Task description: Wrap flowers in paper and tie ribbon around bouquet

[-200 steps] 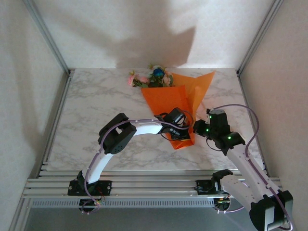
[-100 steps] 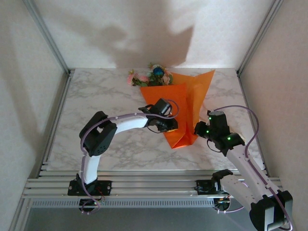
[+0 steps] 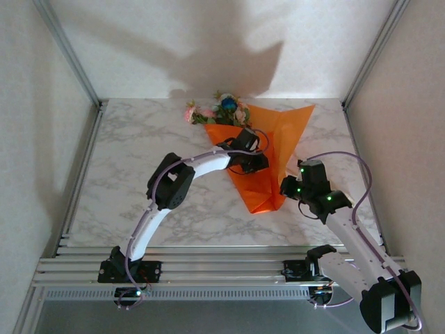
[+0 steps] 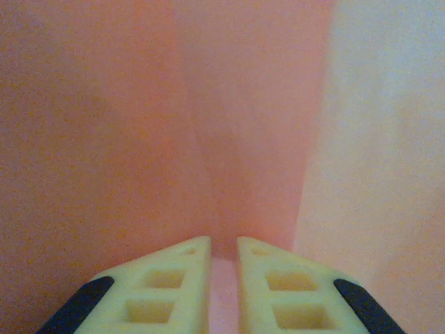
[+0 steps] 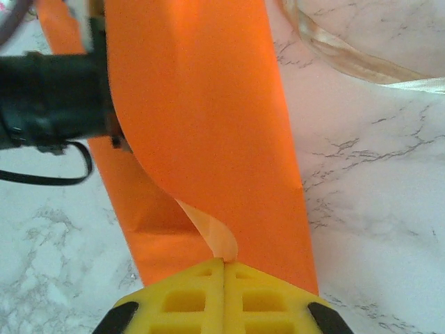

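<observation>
- From the top view, the orange paper is seen lying on the marble table, folded over the flowers. The pink and blue blooms poke out at the far end.
- The left gripper is held over the middle of the paper. One second ago it was down by the narrow near end; it has since been moved up, closer to the blooms. The arm's elbow has been swung to a new spot too.
- The right flap of the paper is spread a bit wider than before.
- The right gripper is kept at the near right edge of the paper, just where it was.
- From the left wrist view, the left gripper is seen with a thin gap between its pale fingers, very close to the blurry paper. Whether any paper is pinched cannot be told.
- From the right wrist view, the right gripper is seen closed tight, with a curled edge of the paper pinched at its tips.
- The cream ribbon is seen lying loose on the table, beside the paper.
- The black end of the left arm is seen resting on the paper's other side.
</observation>
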Action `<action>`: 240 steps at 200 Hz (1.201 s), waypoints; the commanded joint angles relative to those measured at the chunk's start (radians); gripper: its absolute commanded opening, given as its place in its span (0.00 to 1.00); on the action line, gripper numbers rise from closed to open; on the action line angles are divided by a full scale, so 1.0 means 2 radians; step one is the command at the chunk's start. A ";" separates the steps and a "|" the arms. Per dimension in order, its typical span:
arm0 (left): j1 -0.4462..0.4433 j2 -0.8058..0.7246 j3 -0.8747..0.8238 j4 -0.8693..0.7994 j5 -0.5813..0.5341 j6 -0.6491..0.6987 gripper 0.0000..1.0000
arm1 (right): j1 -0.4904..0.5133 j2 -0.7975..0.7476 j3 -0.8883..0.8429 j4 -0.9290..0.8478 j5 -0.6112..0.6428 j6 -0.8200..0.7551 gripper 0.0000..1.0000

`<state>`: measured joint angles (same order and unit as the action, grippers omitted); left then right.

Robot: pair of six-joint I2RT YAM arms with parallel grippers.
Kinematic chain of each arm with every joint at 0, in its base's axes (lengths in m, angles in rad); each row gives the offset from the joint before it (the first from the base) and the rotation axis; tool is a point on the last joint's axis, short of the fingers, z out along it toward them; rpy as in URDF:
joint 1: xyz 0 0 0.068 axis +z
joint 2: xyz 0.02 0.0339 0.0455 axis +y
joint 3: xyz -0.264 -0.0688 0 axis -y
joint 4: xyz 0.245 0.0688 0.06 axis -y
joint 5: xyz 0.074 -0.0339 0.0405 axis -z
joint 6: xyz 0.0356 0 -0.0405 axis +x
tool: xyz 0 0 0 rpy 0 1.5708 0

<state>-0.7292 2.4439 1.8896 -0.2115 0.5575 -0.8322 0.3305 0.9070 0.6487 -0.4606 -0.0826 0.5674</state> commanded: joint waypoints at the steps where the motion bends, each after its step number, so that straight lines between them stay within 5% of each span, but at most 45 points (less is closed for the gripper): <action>1: -0.004 0.013 0.002 -0.024 0.003 0.014 0.16 | -0.003 0.005 0.010 0.012 -0.022 -0.011 0.00; 83: -0.002 -0.002 -0.046 0.017 0.000 0.002 0.14 | 0.026 0.045 0.003 0.072 -0.118 -0.007 0.00; 136: 0.008 -0.059 -0.123 0.090 -0.020 -0.044 0.01 | 0.039 0.092 -0.014 0.118 -0.120 0.010 0.00; 240: 0.044 -0.178 -0.263 0.304 -0.043 -0.171 0.03 | 0.054 0.132 -0.021 0.160 -0.105 0.027 0.00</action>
<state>-0.6601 2.1460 1.3872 0.2634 0.4812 -1.0924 0.4301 1.1904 0.6121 -0.1455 -0.3180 0.6094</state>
